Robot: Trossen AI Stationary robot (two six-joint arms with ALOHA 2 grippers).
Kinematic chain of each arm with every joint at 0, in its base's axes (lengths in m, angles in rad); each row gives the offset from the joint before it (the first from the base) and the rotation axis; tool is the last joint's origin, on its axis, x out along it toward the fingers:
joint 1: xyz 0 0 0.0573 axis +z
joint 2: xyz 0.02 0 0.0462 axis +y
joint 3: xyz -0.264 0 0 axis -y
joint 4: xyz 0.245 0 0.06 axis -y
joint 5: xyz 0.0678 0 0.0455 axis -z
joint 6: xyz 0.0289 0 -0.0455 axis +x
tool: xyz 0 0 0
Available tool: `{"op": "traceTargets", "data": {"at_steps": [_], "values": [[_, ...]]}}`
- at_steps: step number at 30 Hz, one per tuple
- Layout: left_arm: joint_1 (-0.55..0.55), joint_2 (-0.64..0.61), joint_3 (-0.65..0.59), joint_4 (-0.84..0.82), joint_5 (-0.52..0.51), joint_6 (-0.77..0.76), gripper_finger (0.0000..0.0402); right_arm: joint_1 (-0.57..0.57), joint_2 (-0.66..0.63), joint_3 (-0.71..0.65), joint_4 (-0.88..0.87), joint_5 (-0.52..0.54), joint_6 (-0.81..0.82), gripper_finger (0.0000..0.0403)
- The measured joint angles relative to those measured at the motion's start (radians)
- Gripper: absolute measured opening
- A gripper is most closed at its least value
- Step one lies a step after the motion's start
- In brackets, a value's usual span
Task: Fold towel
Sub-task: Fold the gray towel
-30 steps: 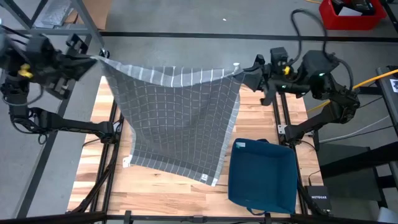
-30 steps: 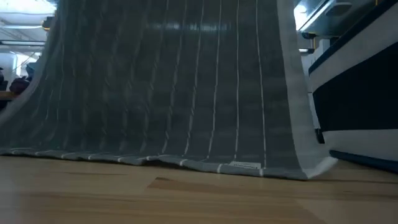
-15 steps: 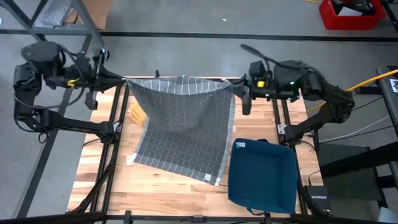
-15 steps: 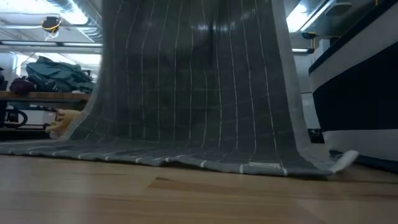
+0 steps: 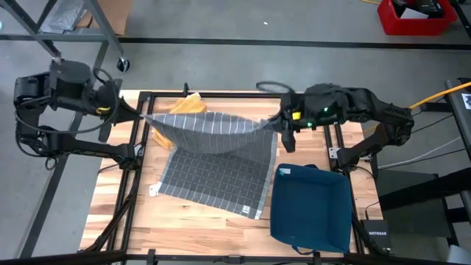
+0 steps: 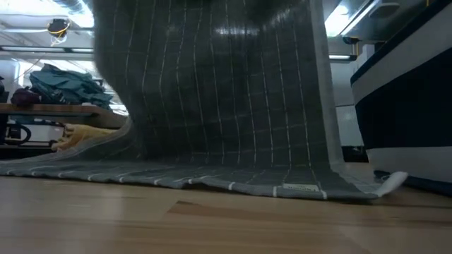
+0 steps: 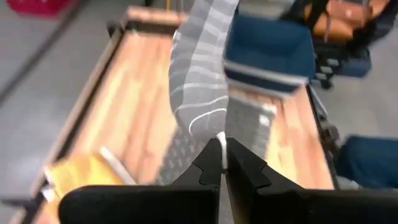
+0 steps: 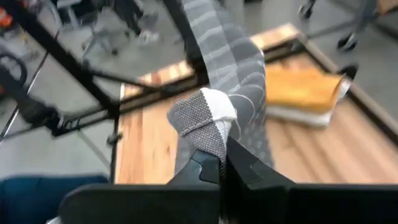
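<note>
Fingers of my left gripper are pressed tight together on one corner of the towel. From above, this gripper is at the left side of the table, near the far edge. My left wrist view shows the towel running away from my fingers in a long gray band with white stripes.

My right gripper is pinched shut on the other far corner of the towel. A little bunch of gray and white cloth sticks up between its fingers. From above, this gripper is across from my left one, near the middle of the table.

Between my two grippers the top edge of the towel sags down in a curve. The rest of the towel hangs down and lies on the wood. Its near edge rests flat on the table, with a small white tag at a corner. In the low view the towel hangs like a curtain, and its bottom edge lies on the wood.

Just past the far side of the towel sits a yellow cloth on the table. A blue bin sits on the right part of the table, just beside the towel's right edge. A red box sits on the floor well away from the table.
</note>
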Motion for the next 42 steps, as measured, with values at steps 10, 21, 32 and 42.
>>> {"op": "traceTargets", "data": {"at_steps": [10,21,32,42], "values": [[0.000,-0.020,-0.075,-0.047,0.175,-0.067,0.0000,0.166,0.095,-0.049,-0.064,0.021,0.093,0.0001],[-0.012,-0.086,-0.245,-0.048,0.540,-0.354,0.0000,0.356,0.216,-0.051,-0.015,-0.040,0.274,0.0001],[-0.108,-0.250,-0.541,-0.047,0.483,-0.520,0.0000,0.462,0.355,-0.051,0.031,-0.003,0.438,0.0001],[-0.178,-0.374,-0.815,0.025,0.472,-0.604,0.0000,0.481,0.459,-0.051,0.116,-0.038,0.517,0.0001]]}}
